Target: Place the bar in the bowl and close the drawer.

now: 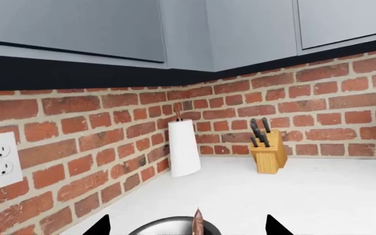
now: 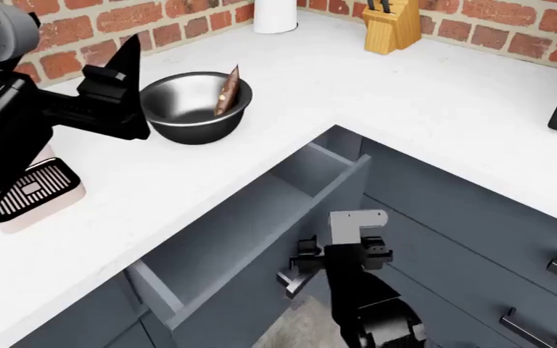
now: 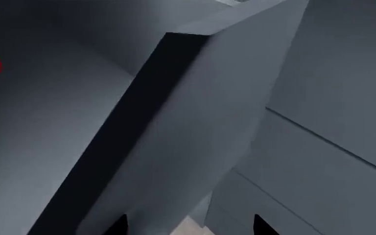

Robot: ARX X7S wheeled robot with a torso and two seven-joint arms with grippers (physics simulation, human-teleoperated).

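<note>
Looking out from the left wrist, the left gripper [image 1: 186, 226] stands wide and empty short of the bowl [image 1: 168, 227], where the bar [image 1: 199, 224] leans upright. From the head, the drawer [image 2: 259, 239] gapes open, the right gripper [image 2: 303, 268] against its front, jaw state unclear. At the right wrist, a skewed push could jam it.

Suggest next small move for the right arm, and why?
Probably push the right tool forward against the flat front of the large slate blue-grey drawer, since the small dark-brown bar already leans inside the round dark steel bowl, the drawer stands wide open, and the tool sits just in front of that panel.
</note>
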